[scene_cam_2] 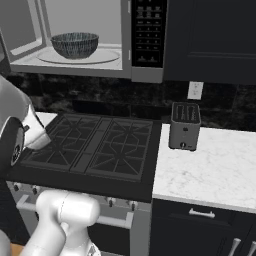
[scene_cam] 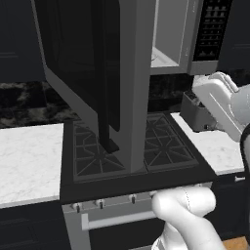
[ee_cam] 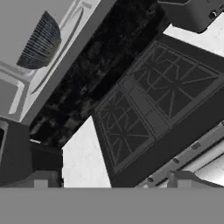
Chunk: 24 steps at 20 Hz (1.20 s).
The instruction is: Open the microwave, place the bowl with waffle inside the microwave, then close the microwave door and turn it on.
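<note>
While the microwave door (scene_cam: 93,73) is swung wide open in the left base view, its black glass and dark vertical handle bar (scene_cam: 103,97) are seen hanging out over the stove (scene_cam: 161,146). Behind it the pale cavity of the microwave (scene_cam: 168,36) is partly visible, with the black button panel (scene_cam: 212,29) at its right. A white marble counter (scene_cam: 29,161) is seen at the left edge of the stove and another at its right edge, where the toaster (scene_cam: 195,112) is partly covered by the white arm.

From the right base view, the bowl (scene_cam_2: 75,45) is seen standing inside the microwave (scene_cam_2: 145,72), on the round turntable plate (scene_cam_2: 102,57) on the cavity floor, toward its left half. The waffle cannot be made out inside the bowl from this angle. The toaster (scene_cam_2: 184,126) is set on the counter (scene_cam_2: 220,170) near its back edge, just beside the right edge of the stove (scene_cam_2: 95,145).

Through the hand view, rolled sideways, the bowl (ee_cam: 41,41) is seen in the upper left, inside the cavity, well apart from the gripper (ee_cam: 109,183). The jaws are spread wide and nothing is held between them; the two grey fingertips (ee_cam: 40,180) are seen at the bottom. The stove (ee_cam: 148,105) and a strip of white counter (ee_cam: 83,162) lie below.
</note>
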Motion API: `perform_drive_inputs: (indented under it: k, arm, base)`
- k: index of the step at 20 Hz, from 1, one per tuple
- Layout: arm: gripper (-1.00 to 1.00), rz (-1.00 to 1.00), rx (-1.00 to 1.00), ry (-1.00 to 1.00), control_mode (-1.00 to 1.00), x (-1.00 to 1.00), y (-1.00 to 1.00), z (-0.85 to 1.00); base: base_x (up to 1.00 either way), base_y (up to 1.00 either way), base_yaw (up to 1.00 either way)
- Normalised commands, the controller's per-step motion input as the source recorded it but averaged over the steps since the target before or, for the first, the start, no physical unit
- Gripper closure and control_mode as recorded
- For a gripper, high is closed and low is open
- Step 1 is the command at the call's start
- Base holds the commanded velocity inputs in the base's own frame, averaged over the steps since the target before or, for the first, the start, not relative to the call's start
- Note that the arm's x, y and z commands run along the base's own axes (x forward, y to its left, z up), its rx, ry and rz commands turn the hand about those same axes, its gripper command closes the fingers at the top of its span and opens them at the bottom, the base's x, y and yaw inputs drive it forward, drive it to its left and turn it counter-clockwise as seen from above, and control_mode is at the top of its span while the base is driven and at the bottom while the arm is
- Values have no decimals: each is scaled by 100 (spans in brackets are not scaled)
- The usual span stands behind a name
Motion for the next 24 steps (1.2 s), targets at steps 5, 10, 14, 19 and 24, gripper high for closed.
perform_drive_inputs:
  k: [5,10,14,19,24]
  arm:
    - [-100,19,-18,-28,-100,-100,26,-9]
    - [-100,20,-31,-34,-100,-100,44,-6]
    - [-100,10,-41,-35,-100,-100,73,0]
    - [-100,5,-40,-39,-100,-92,97,1]
    - [-100,-14,-28,-28,-100,10,100,12]
  base:
    - [0,0,0]
    - [0,0,0]
    - [0,0,0]
    - [0,0,0]
    - [0,0,0]
